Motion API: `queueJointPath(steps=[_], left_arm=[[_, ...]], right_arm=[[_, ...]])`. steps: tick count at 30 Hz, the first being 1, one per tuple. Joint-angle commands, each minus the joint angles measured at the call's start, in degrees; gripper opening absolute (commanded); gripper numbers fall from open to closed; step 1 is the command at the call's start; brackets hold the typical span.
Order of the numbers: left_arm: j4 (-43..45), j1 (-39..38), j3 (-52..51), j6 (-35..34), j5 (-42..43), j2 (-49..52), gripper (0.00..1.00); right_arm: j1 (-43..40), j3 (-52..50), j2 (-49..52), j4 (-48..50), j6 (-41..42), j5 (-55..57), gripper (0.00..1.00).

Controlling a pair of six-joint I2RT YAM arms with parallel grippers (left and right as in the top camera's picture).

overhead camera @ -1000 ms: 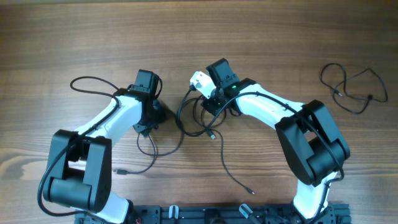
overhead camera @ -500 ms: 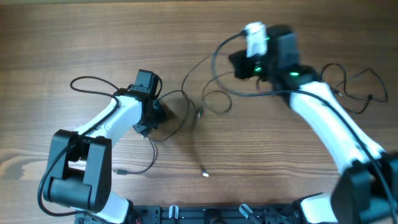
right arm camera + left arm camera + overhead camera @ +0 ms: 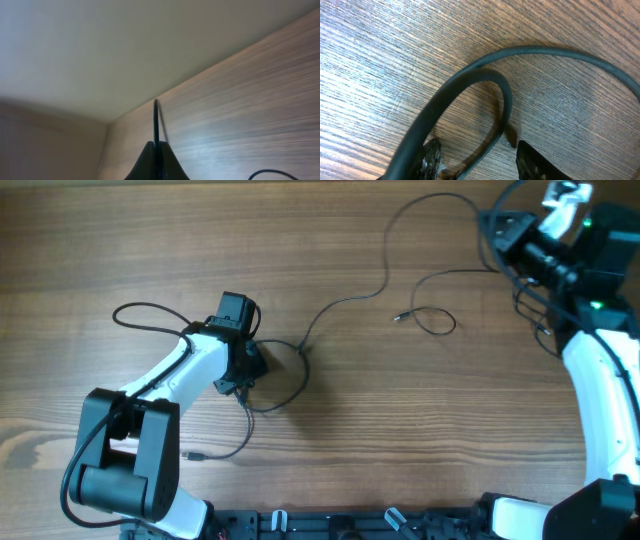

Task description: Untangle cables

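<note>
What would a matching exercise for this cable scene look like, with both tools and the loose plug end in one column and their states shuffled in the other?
Things:
1. left tool
2. right tool
3. plug end

States:
A. lying loose on the table, right of centre
B. shut on a thin cable
C. fingers apart over a cable loop

Pairs: 1-C, 2-B, 3-A
</note>
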Motion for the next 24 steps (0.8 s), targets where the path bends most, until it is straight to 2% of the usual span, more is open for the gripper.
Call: queueJointPath(steps=[1, 4, 7, 10, 14, 17, 21, 24], left_arm=[[-0.24, 0.48, -1.88, -0.11, -1.09, 1.77, 0.5], [-0.24, 0.48, -1.88, -0.11, -1.07, 1.77, 0.5], [-0.17, 0.48, -1.88, -0.13, -1.07, 1.77, 0.5], [0.04, 0.48, -1.88, -0.13, -1.07, 1.77, 0.5], [0.02, 0.48, -1.88, -0.11, -1.09, 1.77, 0.5], [0.07, 0.48, -1.88, -0.13, -1.07, 1.77, 0.5], [0.37, 0.48, -1.88, -0.13, -1.03, 1.77, 0.5], [0.15, 0.46, -1.88, -0.13, -0.63, 1.77, 0.5]], right_arm=[[-4.81, 0.68, -1.42, -2.32, -6.21, 0.37, 0.04], [-6.88, 0.7, -1.42, -8.44, -17.75, 8.22, 0.04], [-8.81, 3.54, -1.42, -9.84, -22.6, 12.61, 0.04], [-11.98, 12.26, -1.42, -11.58, -22.69, 16.63, 0.04], [-19.23, 20.9, -1.42, -11.19, -14.84, 17.18, 0.04], [-25.59, 21.46, -1.22, -13.81, -14.01, 18.03, 0.04], [-26.03, 20.7, 2.27, -22.49, -20.35, 24.85, 0.04], [-25.97, 20.39, 6.54, -27.63, -21.03, 26.12, 0.04]])
